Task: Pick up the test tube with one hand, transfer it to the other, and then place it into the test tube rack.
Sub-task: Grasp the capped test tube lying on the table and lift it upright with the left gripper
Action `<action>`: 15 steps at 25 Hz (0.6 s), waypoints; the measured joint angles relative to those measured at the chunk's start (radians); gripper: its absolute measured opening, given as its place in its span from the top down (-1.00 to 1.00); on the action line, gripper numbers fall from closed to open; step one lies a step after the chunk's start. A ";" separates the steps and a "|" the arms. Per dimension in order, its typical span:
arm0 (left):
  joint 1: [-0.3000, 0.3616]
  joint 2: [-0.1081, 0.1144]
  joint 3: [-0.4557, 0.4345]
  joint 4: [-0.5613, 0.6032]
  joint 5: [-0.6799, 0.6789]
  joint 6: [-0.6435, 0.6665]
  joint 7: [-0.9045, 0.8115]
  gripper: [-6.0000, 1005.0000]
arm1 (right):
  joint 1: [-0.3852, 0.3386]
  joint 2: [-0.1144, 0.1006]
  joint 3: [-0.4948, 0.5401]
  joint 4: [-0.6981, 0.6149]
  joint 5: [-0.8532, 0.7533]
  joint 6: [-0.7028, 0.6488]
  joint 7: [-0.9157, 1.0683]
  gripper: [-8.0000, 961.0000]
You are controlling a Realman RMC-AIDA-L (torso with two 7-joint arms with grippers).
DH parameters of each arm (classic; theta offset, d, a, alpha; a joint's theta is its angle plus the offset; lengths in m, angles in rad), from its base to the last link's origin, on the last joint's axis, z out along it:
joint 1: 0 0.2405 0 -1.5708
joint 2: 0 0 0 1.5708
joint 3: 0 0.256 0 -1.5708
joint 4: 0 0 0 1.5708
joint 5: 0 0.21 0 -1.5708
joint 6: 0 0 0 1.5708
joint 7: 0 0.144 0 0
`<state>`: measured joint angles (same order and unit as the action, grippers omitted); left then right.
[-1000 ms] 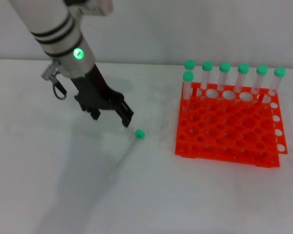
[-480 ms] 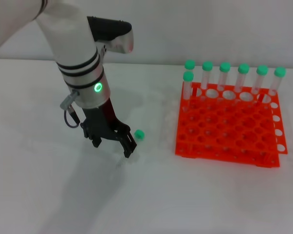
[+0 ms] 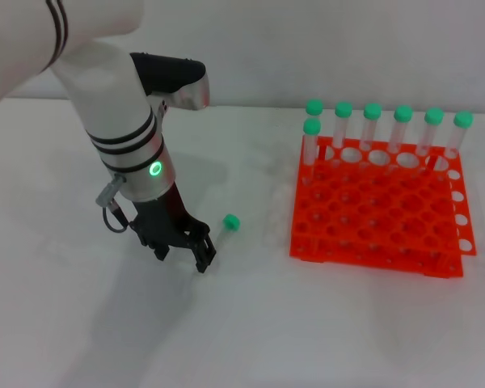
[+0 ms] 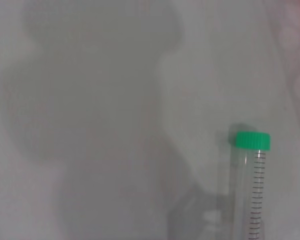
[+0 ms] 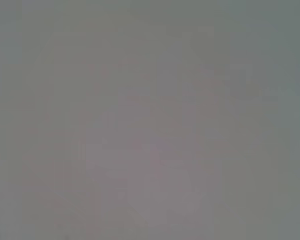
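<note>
Seven capped tubes (image 3: 372, 125) stand in the rack (image 3: 376, 214); left gripper (image 3: 182, 249), fingers spread, is beside the lying test tube (image 3: 225, 229).

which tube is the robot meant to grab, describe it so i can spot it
Start at the orange-red test tube rack on the white table. Left of it, beside the left gripper, is the test tube. It alone lies flat; the other green-capped tubes stand upright in the rack.

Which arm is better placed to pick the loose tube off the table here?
Left. The left gripper is low over the table, right beside the lying test tube, which also shows in the left wrist view. The right arm appears in no view.
</note>
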<state>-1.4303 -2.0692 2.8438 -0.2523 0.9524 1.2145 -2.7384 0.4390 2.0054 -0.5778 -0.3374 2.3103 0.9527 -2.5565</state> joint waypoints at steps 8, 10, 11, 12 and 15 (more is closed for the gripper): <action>0.011 -0.002 0.000 0.038 -0.001 -0.049 0.000 -0.26 | 0.003 0.001 -0.003 0.000 -0.003 0.000 0.000 -0.75; 0.011 -0.004 0.000 0.046 -0.002 -0.057 0.000 -0.19 | 0.003 0.001 -0.003 0.000 -0.003 -0.001 0.000 -0.75; 0.011 -0.004 0.000 0.052 -0.002 -0.059 0.000 -0.18 | 0.003 0.001 -0.004 0.001 -0.003 -0.001 0.000 -0.75; 0.011 -0.003 0.000 0.059 -0.003 -0.061 0.000 -0.18 | 0.003 0.001 -0.004 0.001 -0.003 -0.001 -0.001 -0.75; 0.011 -0.003 0.000 0.067 -0.003 -0.067 -0.001 -0.17 | 0.003 0.001 -0.004 0.001 -0.003 -0.001 -0.001 -0.75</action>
<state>-1.4190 -2.0726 2.8440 -0.1858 0.9489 1.1476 -2.7389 0.4417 2.0064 -0.5815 -0.3364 2.3070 0.9512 -2.5571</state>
